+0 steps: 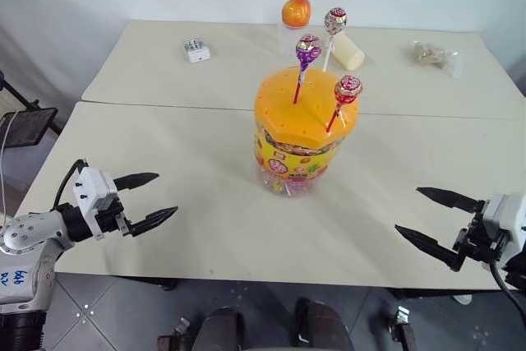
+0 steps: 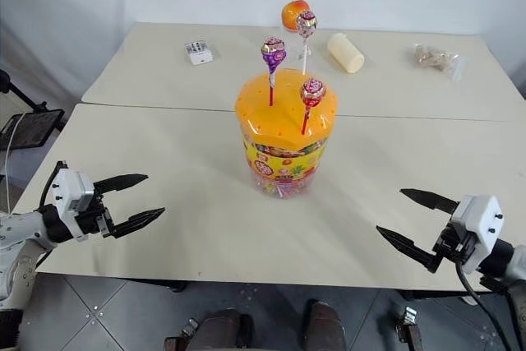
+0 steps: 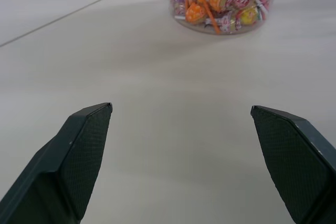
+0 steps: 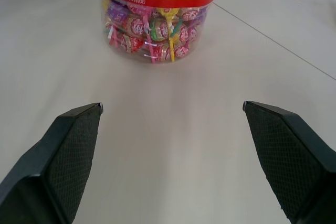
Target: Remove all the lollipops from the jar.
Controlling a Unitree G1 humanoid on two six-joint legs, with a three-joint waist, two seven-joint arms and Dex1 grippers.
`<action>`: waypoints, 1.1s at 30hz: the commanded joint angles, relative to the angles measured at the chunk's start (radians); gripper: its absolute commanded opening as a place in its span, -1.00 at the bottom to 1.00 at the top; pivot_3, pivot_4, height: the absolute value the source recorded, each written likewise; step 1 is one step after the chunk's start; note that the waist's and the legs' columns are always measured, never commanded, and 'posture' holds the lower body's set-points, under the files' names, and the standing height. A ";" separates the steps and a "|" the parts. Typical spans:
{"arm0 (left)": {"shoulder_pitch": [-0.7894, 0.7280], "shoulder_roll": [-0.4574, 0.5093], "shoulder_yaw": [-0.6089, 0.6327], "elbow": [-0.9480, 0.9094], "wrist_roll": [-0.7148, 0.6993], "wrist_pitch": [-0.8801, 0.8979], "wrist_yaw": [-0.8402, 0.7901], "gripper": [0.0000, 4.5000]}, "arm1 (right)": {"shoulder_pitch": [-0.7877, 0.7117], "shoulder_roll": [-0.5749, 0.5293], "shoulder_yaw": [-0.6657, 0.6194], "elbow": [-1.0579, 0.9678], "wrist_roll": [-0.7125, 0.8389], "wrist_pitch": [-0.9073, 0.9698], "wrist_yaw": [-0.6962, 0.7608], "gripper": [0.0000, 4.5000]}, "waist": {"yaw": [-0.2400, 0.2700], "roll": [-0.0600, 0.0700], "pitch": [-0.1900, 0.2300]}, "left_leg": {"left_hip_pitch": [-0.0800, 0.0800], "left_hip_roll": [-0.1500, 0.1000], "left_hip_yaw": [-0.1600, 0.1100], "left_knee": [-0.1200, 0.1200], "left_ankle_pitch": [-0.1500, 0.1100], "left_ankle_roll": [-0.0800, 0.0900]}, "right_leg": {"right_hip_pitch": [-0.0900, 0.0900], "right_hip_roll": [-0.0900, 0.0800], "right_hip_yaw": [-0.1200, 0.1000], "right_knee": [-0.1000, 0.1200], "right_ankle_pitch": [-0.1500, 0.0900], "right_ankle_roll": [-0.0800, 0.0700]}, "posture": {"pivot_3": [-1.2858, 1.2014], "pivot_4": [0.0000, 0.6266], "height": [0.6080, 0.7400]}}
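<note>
A big clear plastic jar (image 1: 302, 141) with an orange lid full of holes and a yellow label stands in the middle of the cream table (image 1: 205, 228), nearer its near edge than its far edge. Three lollipops stand in the lid on thin sticks: a purple one (image 1: 308, 49), a red-pink one (image 1: 348, 89) and a pink-white swirl one (image 1: 335, 19). The left gripper (image 1: 148, 200) hangs near the table's front left corner, jaws wide apart and holding nothing. The right gripper (image 1: 433, 218) hangs near the front right corner, jaws wide and empty too.
</note>
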 commanded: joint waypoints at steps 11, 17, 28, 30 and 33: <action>-0.537 0.046 0.044 0.254 -0.311 0.320 -0.116 1.00 | -0.053 0.210 -0.213 -0.344 0.377 0.065 -0.351 0.99 | 0.002 0.000 0.000 | -0.002 0.000 -0.003 0.004 0.001 -0.001 | 0.000 0.000 -0.001 0.002 0.000 0.000 | 0.03 -0.52 1.00; -0.707 -0.013 -0.101 0.279 -0.288 0.377 -0.230 1.00 | -0.043 0.229 -0.207 -0.522 0.468 0.036 -0.422 0.99 | 0.000 0.000 0.000 | -0.001 -0.001 -0.002 0.001 0.000 -0.002 | 0.000 0.001 -0.001 0.002 0.000 0.001 | 0.03 -0.52 1.00; -1.101 -0.319 -0.266 0.472 -0.180 0.282 -0.263 1.00 | -0.038 0.263 -0.094 -0.652 0.511 -0.029 -0.396 0.99 | 0.000 -0.004 0.001 | -0.004 -0.001 -0.002 0.010 -0.002 0.001 | 0.001 0.002 -0.001 0.002 0.001 0.002 | 0.03 -0.52 1.00; -1.134 -0.341 -0.282 0.503 -0.150 0.268 -0.262 1.00 | -0.038 0.264 -0.086 -0.658 0.495 -0.040 -0.404 0.99 | -0.003 -0.004 0.001 | -0.004 -0.001 -0.002 0.009 -0.002 0.001 | 0.001 0.002 -0.001 0.002 0.001 0.002 | 0.03 -0.52 1.00; -1.150 -0.367 -0.330 0.487 -0.106 0.262 -0.267 1.00 | -0.021 0.280 -0.064 -0.670 0.448 -0.055 -0.414 0.99 | 0.000 -0.004 0.001 | -0.003 0.000 -0.001 0.009 -0.002 0.001 | 0.001 0.002 0.000 0.002 0.001 0.002 | 0.03 -0.52 1.00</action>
